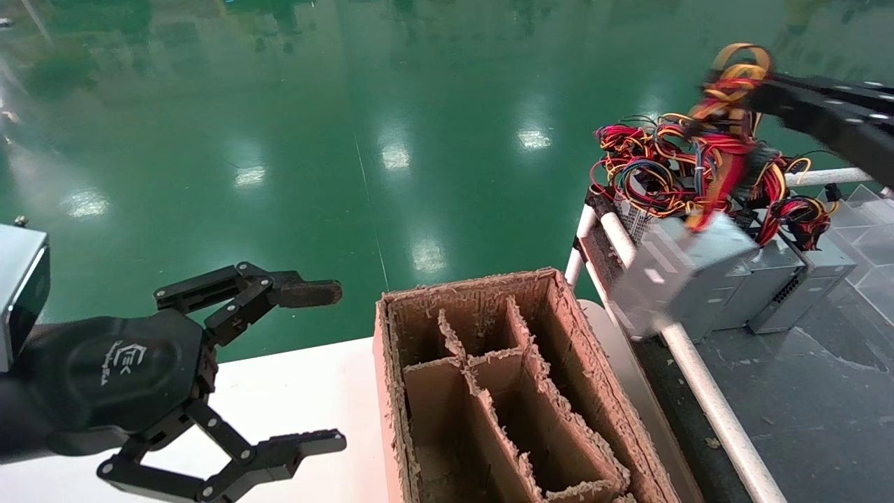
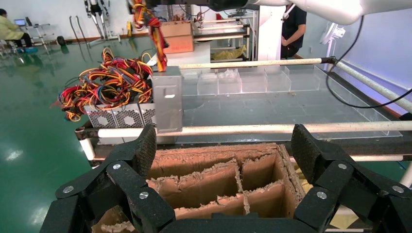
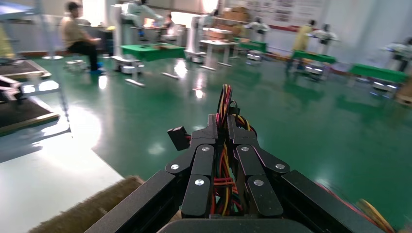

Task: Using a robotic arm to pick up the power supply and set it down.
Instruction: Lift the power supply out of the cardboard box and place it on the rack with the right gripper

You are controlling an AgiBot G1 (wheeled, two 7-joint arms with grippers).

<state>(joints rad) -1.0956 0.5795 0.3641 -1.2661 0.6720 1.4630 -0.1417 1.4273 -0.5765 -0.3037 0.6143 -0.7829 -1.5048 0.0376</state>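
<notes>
The power supply (image 1: 681, 276), a grey metal box, hangs tilted from its red, yellow and orange wires (image 1: 726, 91) over the white rail of the rack. My right gripper (image 1: 737, 84), on the robotic arm (image 2: 330, 7), is shut on that wire bundle (image 3: 224, 99). In the right wrist view the wires run between the closed fingers of the right gripper (image 3: 221, 126). The left wrist view shows the power supply (image 2: 167, 102) beyond the cardboard box. My left gripper (image 1: 325, 369) stays open and empty over the white table at the lower left, and the left wrist view also shows the left gripper (image 2: 224, 150) open.
A brown divided cardboard box (image 1: 601, 391) stands beside the rack; its near wall (image 2: 214, 155) faces my left gripper. More grey supplies (image 1: 803, 279) with tangled wires (image 1: 649, 168) sit on the dark rack behind the white rail (image 1: 698, 377). Clear trays (image 2: 252, 80) line the rack's far side.
</notes>
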